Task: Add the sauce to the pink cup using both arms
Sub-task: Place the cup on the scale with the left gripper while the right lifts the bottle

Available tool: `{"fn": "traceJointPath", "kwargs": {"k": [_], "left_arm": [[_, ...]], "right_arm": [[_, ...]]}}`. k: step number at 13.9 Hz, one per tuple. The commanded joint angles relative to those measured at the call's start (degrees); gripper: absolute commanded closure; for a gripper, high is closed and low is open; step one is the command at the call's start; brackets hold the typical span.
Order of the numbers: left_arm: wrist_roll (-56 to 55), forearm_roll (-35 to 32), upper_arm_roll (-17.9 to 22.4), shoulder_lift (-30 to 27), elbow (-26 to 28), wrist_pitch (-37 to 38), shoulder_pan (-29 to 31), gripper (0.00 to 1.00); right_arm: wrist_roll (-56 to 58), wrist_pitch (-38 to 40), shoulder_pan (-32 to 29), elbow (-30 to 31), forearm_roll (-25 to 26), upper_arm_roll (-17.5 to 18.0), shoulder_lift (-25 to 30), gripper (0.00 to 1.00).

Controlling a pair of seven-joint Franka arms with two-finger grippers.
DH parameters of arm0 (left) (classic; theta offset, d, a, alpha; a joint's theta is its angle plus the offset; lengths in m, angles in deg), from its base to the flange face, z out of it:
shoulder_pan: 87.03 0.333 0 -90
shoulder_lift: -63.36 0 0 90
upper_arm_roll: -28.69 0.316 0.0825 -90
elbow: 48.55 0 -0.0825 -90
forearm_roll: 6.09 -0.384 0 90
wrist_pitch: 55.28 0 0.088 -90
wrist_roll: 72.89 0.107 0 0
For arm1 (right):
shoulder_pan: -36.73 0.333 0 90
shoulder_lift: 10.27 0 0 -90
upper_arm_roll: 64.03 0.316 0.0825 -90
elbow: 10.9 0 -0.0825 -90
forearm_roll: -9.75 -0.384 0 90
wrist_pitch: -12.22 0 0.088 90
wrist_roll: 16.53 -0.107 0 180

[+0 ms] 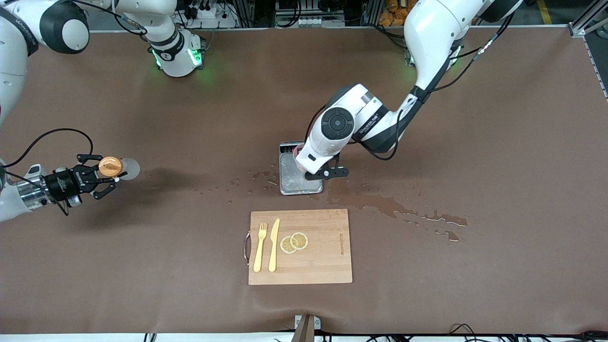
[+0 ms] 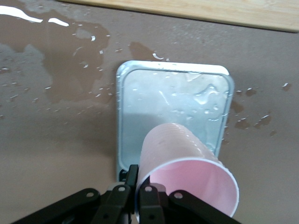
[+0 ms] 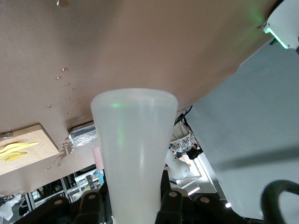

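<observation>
The left pincer is shown closed on the rim of the cup, which is held tilted over the scale at mid-bench; in the left wrist view the pink cup's open mouth faces the camera and its base points toward the wet tray of the scale. The right pincer is shown clamped on the sauce in the air over bare bench toward the right arm's end, well apart from the scale; the orange cap is seen end-on in the front view, and the translucent whitish body fills the middle of the right wrist view. The brown bench carries the remaining items. A wooden board lies nearer the front camera than the scale. On it rest a yellow knife and a yellow fork, side by side, and two overlapping lemon slices just beside the knife. Spilled liquid is spread on the bench around the scale, toward the left arm's end.
</observation>
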Motion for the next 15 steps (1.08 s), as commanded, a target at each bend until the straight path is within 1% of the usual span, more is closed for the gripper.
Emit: {"fn": "traceJointPath", "kwargs": {"k": [1,3,5,7,11,12,13,14,15], "left_arm": [[-2.3,-0.2,1.5,1.9,-2.1,-3.3,-2.2,1.0],[-2.6,-0.2,3.5,3.1,-3.5,-3.8,-4.6,1.0],[-3.7,-0.1,5.6,3.5,-3.7,-4.3,-7.0,1.0],[-4.4,-0.1,6.0,4.4,-3.7,-6.4,-7.8,1.0],[-4.7,-0.1,6.7,4.8,-3.7,-7.7,-7.8,1.0],[-5.3,-0.1,6.7,4.8,-3.7,-8.5,-7.8,0.75],[-6.1,-0.2,6.7,4.8,-3.7,-8.6,-7.9,0.05],[-6.0,-0.3,6.9,4.4,-3.7,-8.6,-8.0,0.0],[-6.1,-0.3,6.8,3.7,-3.6,-8.6,-8.1,0.0]], "right_arm": [[-7.7,1.1,0.9,-2.0,3.1,3.7,2.4,0.7],[-11.5,0.5,1.0,-2.4,6.3,7.2,3.6,0.7],[-15.8,0.4,1.6,-4.6,8.1,9.6,3.7,0.7],[-18.7,0.4,4.1,-6.3,11.0,10.3,3.9,0.7],[-24.4,-0.2,7.7,-7.6,12.5,10.5,4.6,0.7],[-25.1,-0.3,8.5,-8.1,13.1,10.7,4.6,0.7],[-26.1,-0.3,8.7,-8.4,13.6,11.1,4.6,0.7],[-27.6,-0.9,8.7,-8.5,14.3,12.2,4.6,0.7],[-29.4,-1.7,8.7,-8.5,15.7,14.3,4.6,0.7]]}}
